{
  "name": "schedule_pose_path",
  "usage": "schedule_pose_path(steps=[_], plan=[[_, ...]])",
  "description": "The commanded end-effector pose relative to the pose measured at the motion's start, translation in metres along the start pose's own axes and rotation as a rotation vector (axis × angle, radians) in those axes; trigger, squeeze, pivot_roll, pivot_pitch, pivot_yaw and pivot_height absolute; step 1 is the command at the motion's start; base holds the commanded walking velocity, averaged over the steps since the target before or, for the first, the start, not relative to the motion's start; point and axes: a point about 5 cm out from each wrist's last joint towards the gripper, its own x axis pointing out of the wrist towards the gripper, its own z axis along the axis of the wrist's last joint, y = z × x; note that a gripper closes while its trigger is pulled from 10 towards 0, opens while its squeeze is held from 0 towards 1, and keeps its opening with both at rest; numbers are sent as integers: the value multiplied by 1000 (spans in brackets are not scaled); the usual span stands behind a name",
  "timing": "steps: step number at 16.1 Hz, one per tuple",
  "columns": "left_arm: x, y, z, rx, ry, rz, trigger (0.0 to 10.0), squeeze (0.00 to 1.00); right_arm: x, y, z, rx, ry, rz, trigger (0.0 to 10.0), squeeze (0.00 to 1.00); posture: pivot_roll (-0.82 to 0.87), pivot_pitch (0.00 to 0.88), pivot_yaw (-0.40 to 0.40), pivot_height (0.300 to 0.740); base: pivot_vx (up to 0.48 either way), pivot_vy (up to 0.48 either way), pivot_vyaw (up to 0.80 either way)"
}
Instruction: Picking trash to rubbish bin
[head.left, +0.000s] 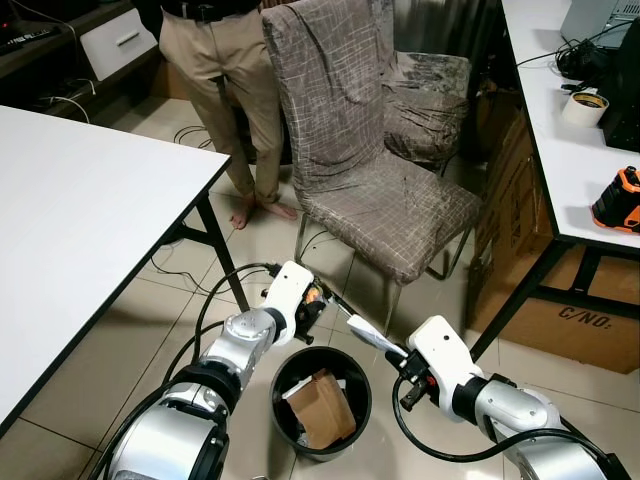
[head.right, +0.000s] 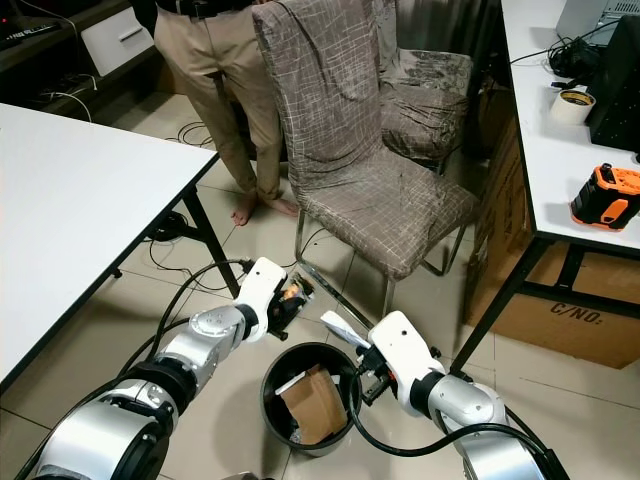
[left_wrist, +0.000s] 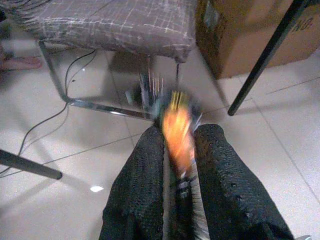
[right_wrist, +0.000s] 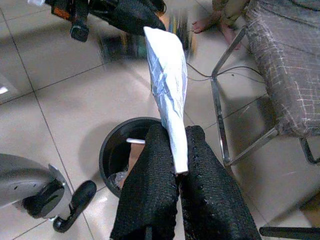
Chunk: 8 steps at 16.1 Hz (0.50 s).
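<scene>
A round black rubbish bin (head.left: 290, 372) stands on the tiled floor just in front of me, with a brown paper bag (head.left: 325, 405) inside it. My left gripper (head.left: 318, 297) hovers above the bin's far left rim, letting go of a blurred orange wrapper (left_wrist: 177, 134). To the right of the bin, my right gripper (head.left: 396, 352) is shut on a folded white paper (right_wrist: 169, 85) that sticks out over the bin's far right rim. In the right wrist view the bin (right_wrist: 112, 150) lies below the paper.
A fabric-covered chair (head.left: 360, 150) with chrome legs stands right behind the bin. A person's legs (head.left: 235, 110) stand further back. A white table (head.left: 70, 210) is on my left, another desk (head.left: 570, 140) with cardboard boxes (head.left: 560, 320) under it on my right. Cables trail across the floor.
</scene>
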Motion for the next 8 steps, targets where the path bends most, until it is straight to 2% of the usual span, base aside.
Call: schedule_pose_path(steps=[1, 7, 8], plan=[[1, -1, 2, -7, -11, -24, 10000, 1000, -2, -1, 3, 12, -14, -16, 10000, 0, -172, 70, 76, 740, 0, 0, 0], [3, -8, 1, -29, -14, -52, 10000, 1000, -3, -3, 4, 7, -11, -29, 10000, 0, -171, 68, 80, 740, 0, 0, 0], [1, -4, 0, -24, -10, -27, 10000, 1000, -2, -3, 3, -5, -6, -27, 10000, 0, -169, 65, 81, 740, 0, 0, 0]])
